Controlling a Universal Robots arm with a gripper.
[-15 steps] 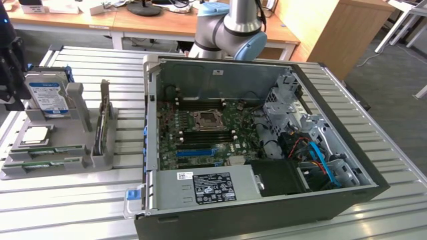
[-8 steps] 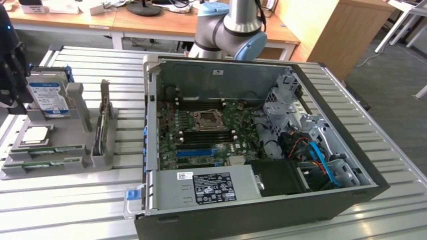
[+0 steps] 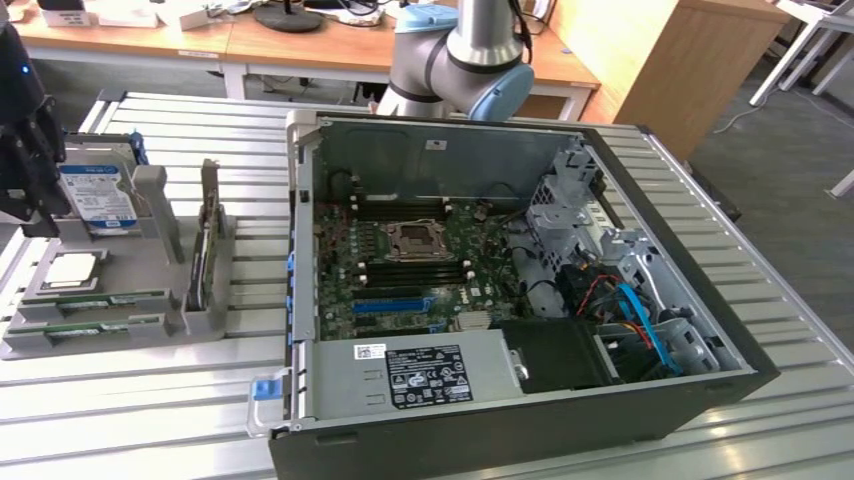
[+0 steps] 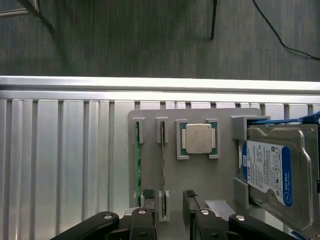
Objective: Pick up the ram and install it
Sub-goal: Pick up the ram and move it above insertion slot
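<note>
Two green ram sticks stand on edge in a grey holder tray [image 4: 222,192], one ram stick [image 4: 138,165] beside the other [image 4: 163,167]. In the exterior view they lie at the tray's near end [image 3: 100,301]. My gripper [image 4: 168,220] hangs open above that tray, its dark fingers [image 4: 145,222] to either side of the second stick's line and clear of it. In the exterior view the gripper [image 3: 30,195] is at the far left over the tray. Nothing is held.
A CPU [image 4: 197,139] and a blue-labelled hard drive [image 4: 272,170] also sit in the tray. The open computer case [image 3: 694,300] fills the middle of the slatted metal table [image 3: 160,400], with the motherboard [image 3: 414,250], its black slots and a blue slot [image 3: 391,300] inside.
</note>
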